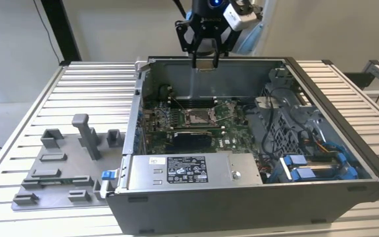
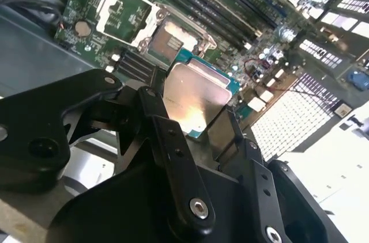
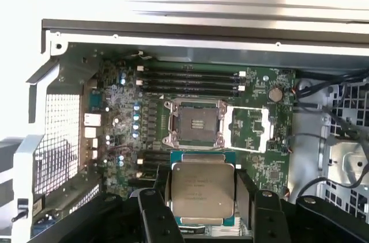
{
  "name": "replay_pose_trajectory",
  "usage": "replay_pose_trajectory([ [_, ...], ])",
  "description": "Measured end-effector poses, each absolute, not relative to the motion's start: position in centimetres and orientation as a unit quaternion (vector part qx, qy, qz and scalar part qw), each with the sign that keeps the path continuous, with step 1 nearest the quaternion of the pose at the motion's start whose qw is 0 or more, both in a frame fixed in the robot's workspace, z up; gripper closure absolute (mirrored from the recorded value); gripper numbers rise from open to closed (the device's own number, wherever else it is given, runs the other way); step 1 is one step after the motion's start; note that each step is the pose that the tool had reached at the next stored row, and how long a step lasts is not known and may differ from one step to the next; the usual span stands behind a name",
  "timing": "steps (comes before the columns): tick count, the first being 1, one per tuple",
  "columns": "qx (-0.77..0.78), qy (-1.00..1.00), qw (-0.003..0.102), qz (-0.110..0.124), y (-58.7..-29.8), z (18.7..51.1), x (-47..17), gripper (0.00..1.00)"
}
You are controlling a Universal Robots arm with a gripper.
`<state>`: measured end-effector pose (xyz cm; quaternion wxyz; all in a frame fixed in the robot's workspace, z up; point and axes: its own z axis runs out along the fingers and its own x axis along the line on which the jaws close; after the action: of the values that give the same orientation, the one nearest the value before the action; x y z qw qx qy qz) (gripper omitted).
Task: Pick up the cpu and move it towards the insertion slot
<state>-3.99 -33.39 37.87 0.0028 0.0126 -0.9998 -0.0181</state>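
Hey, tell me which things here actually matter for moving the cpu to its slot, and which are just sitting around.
Part of the job:
- cpu, held in the end effector above the open case
- insertion slot on the motherboard, empty

Just lying about:
- grey tray on the table, at the exterior view's left
- power supply
- blue drive brackets
- memory slots

Bright even light, glare on cpu (image 2: 193,96), edges perhaps blown out

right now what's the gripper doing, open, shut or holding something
Gripper: shut on the small flat square cpu with the silvery metal top, jaws clamped on two opposite edges, held above the open computer case.
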Motion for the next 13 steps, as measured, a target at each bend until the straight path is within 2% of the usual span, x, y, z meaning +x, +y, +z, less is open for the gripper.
replay_pose_trajectory([
  [7,0.012,-1.000,0.003,-0.018,-31.5,37.8,-4.0,1.00],
  [13,0.011,-1.000,0.003,-0.018,-31.3,37.8,-4.0,1.00],
])
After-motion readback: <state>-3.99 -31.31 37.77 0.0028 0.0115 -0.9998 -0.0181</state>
